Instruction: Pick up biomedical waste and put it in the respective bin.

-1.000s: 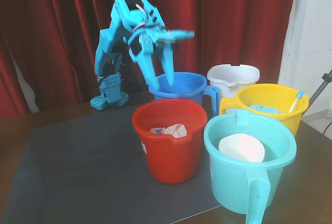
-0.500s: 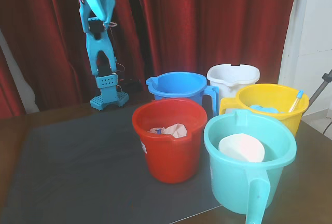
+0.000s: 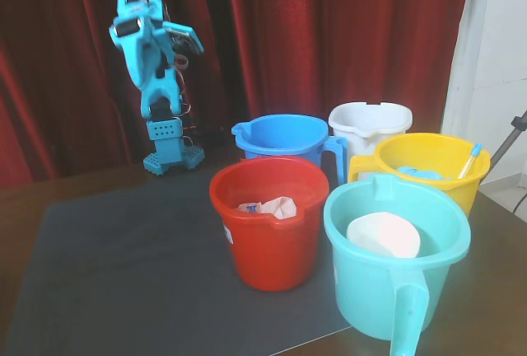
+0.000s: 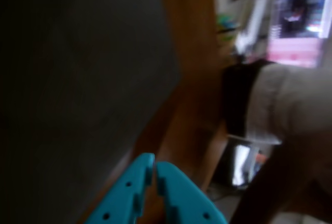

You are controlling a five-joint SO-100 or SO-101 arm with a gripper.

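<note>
The red bin (image 3: 268,236) stands mid-table on the dark mat. Pinkish crumpled material and a small blue-ended piece (image 3: 249,207) lie inside it; I cannot tell whether that piece is the biomedical waste. No syringe shows anywhere else. In the fixed view the blue arm (image 3: 155,59) is folded upright over its base at the back left, far from the bin. My gripper (image 4: 154,166) enters the blurred wrist view from the bottom edge, shut, with nothing between its fingers.
Behind the red bin stand a blue bucket (image 3: 284,135) and a white bucket (image 3: 370,121). On the right are a yellow bucket (image 3: 432,166) holding a blue-ended stick (image 3: 469,161) and a teal bucket (image 3: 395,278) holding a white object. A person (image 4: 290,105) shows beyond the table edge.
The arm left its place over the blue bucket, swung up and back, and now sits folded above its base at the back left. The buckets have not moved.
</note>
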